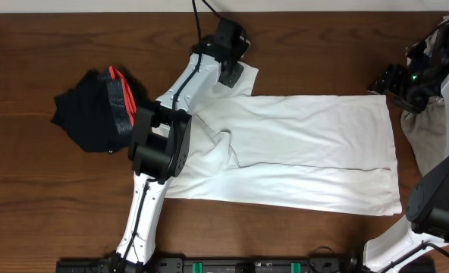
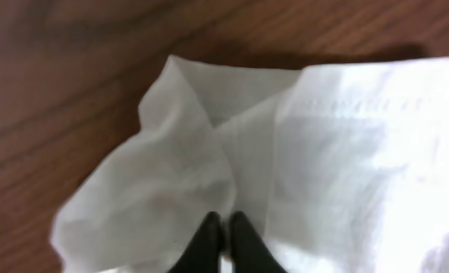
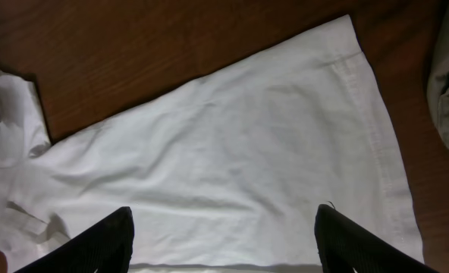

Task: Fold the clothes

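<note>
Squarely across the middle of the dark wooden tabletop [image 1: 58, 205]: a white T-shirt [image 1: 308, 152], spread lengthways, hem to the right, neck end to the left and partly hidden under the left arm. Mostly flat, with a long crease along the lower part and some rumpling near the middle of the left end. At the far left corner, one short sleeve [image 1: 245, 77] poking out toward the back edge, with the left claw [image 2: 224, 224] down on it: fingers pressed together, white cloth pinched between the tips and drawn up into folds fanning away from them in the left wrist view. Over the opposite end, near the far right corner of the hem, the right claw [image 3: 224, 246]: spread wide, nothing between its fingers, hanging above the shirt's flat hem end. Left of the left arm, near the shirt's neck end, a black garment [image 1: 92, 114] in a loose heap, grey-and-red band showing along its right side. At the right edge of the tabletop, just beside the hem, a khaki-beige garment [image 1: 425, 136], bunched, partly covered by the right arm.
</note>
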Controlling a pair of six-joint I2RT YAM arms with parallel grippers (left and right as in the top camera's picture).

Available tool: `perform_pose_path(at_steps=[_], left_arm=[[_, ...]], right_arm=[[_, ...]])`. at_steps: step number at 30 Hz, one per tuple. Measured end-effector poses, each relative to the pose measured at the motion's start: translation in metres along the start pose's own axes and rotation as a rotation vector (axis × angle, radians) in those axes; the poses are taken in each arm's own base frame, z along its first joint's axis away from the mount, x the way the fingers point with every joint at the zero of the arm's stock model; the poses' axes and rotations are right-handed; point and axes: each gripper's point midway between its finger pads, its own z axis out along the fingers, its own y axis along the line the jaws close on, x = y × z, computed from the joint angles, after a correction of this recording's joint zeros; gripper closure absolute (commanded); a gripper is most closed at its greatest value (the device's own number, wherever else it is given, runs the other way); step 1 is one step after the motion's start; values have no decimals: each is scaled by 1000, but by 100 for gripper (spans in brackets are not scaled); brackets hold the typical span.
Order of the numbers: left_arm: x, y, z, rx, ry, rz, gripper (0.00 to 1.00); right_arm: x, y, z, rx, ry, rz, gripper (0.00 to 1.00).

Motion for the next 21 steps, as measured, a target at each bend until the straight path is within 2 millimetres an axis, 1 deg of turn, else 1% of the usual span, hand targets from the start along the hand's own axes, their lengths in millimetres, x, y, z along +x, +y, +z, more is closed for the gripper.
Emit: perform_pose_path(at_steps=[3, 8, 10, 12, 13, 16, 20, 21], left_arm=[[5, 0, 2, -2, 21, -4, 94], [18, 8, 1, -58, 75, -49, 94], [23, 10, -3, -69, 98, -56, 94], [25, 12, -11, -74, 110, -64, 94], [24, 13, -19, -78, 110, -68, 94], [18, 18, -54, -89, 97, -87, 94], [12, 23, -109, -100, 71, -127, 94], [12, 24, -119, -101, 71, -134, 94]], right_arm=[[0, 0, 0, 0, 1, 0, 27], [1, 0, 0, 1, 4, 0, 27], [1, 0, 0, 1, 5, 0, 27], [1, 0, 0, 1, 6, 0, 26], [2, 0, 0, 1, 6, 0, 26], [2, 0, 0, 1, 6, 0, 25], [1, 0, 0, 1, 6, 0, 25], [1, 0, 0, 1, 6, 0, 25]])
